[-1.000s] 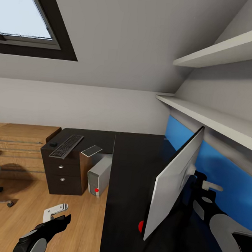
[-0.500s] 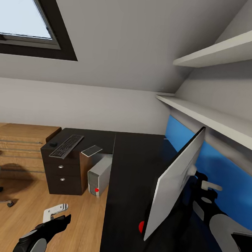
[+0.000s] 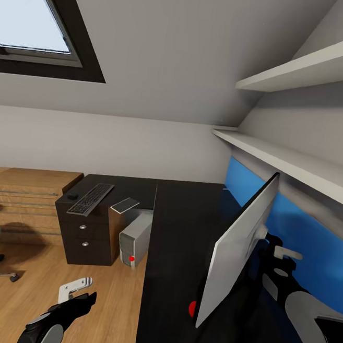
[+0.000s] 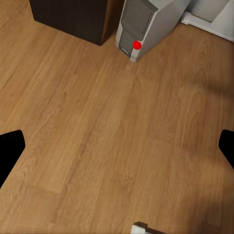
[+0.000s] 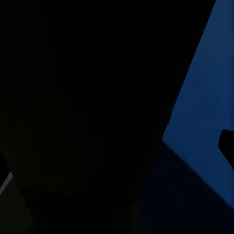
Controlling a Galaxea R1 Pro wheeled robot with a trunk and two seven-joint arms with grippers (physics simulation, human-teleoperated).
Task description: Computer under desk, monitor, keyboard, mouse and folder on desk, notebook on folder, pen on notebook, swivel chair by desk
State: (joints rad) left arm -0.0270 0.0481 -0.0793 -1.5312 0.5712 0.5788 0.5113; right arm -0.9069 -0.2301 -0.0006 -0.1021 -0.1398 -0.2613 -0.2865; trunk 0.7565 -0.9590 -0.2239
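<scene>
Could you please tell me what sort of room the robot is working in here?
Probably an attic home office or bedroom study: a sloped ceiling with a skylight, an L-shaped desk carrying a monitor and keyboard, and a computer tower on the wooden floor.

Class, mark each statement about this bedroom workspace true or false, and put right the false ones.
1. The keyboard lies on the desk. True.
2. The computer stands on the desk top. False: it stands on the wooden floor, beside the drawers.
3. The monitor stands on the desk. True.
4. The left tool holds the mouse. False: the mouse lies on the desk by the keyboard; the left tool hangs empty over the floor.
5. The panel behind the monitor is red. False: it is blue.
</scene>
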